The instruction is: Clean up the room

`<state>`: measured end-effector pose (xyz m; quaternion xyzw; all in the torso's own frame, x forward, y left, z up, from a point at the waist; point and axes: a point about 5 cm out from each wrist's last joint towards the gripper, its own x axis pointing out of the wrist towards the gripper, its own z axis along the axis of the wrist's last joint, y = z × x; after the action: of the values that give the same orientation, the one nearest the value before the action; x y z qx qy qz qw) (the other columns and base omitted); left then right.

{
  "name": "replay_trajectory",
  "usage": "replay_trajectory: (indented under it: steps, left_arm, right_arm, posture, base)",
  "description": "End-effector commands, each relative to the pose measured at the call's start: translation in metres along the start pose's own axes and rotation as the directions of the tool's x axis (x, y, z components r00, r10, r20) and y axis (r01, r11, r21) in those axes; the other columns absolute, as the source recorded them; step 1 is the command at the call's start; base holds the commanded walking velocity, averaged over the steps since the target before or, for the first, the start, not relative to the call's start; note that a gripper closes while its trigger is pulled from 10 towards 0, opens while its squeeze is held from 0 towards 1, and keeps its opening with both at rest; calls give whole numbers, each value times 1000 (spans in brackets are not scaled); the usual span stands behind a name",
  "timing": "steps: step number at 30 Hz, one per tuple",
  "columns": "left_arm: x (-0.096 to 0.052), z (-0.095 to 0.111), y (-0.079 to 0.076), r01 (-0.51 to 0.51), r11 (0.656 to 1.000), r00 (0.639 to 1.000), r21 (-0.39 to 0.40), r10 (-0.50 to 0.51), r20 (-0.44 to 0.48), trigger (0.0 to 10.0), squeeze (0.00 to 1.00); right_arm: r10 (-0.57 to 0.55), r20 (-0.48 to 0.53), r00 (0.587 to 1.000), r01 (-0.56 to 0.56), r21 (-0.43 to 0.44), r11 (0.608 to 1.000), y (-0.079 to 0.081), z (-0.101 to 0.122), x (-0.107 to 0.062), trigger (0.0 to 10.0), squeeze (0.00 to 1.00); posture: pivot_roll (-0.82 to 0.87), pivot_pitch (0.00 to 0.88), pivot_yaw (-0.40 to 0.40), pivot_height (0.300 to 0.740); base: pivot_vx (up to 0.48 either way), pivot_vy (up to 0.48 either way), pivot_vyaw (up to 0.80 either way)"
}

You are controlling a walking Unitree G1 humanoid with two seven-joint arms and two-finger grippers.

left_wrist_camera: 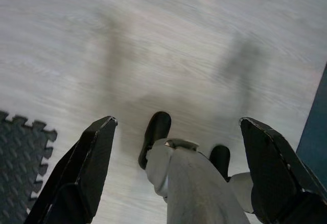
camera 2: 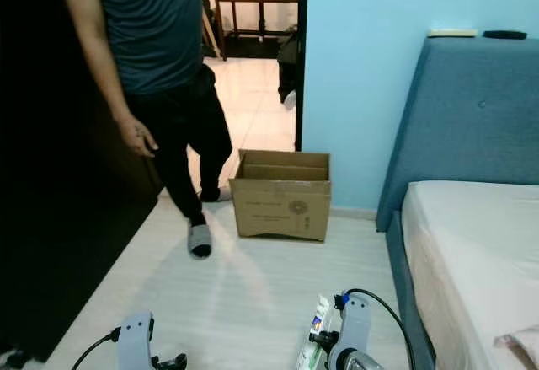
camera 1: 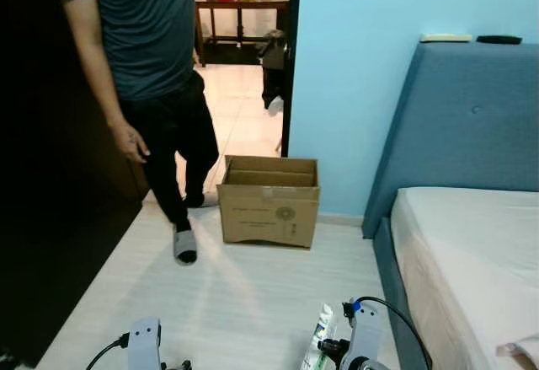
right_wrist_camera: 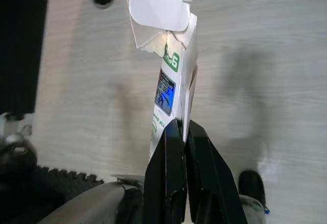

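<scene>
— Holding what, on the right?

— A torn, flattened white carton [right_wrist_camera: 171, 81], green and blue print, pinched low down by the right end effector [right_wrist_camera: 180, 132], fingers pressed together on it. Seen from the head as well, low by the right wrist, poking up above the pale wood floor [camera 1: 244, 302].

— And the left end effector [left_wrist_camera: 179, 127]?

— Spread wide, gripping nothing, hanging over bare floor. Idle for now.

— Drop spot?

— Probably the open cardboard box [camera 1: 269, 201] straight ahead, against the blue wall [camera 1: 354, 75], beside the doorway. No flaps up, top open. Well apart from the carton at present, so a walk forward needed first.

— Anything in the way?

— A person [camera 1: 156, 67] standing just left of the box, one slippered foot near its left corner. Blue bed [camera 1: 472, 243] along the right. Best to go up the middle of the floor, leaning slightly right of the person, without brushing the bed frame.

— Tips for the release?

— Keep the pinch firm while walking; thin, crumpled card, likely to slip or flop. Stop close to the box's near wall, reach over the rim, carton well above the opening, then part the fingers. No tossing from afar: light and flat, apt to flutter outside.

— Risk?

— Kicking the box forward, or the person stepping across.
</scene>
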<state>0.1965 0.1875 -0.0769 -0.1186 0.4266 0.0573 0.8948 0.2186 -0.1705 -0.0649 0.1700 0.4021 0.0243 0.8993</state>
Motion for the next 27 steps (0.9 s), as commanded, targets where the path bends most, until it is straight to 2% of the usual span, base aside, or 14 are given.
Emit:
replay_trajectory:
  steps: [1,16,27]
  left_arm:
    - [0,-1,1,-3,1000,1000,5,3,-11,10000,0]
    - [-4,-21,-1,-12,1000,998,-19,11,-57,10000,0]
    - [-4,-21,0,-10,1000,998,-12,9,-59,10000,0]
  right_arm:
    - [-4,8,1000,3,6,1000,3,4,2,10000,0]
    - [-44,-44,998,42,-32,999,-9,-5,-3,10000,0]
    - [-52,-36,998,51,-22,998,-8,-2,-2,10000,0]
  posture:
    - [-15,0,-2,701]
    - [-30,0,-47,701]
    - [-28,0,-34,701]
  base:
    - [368,0,0]
    - [366,0,0]
    - [368,0,-682]
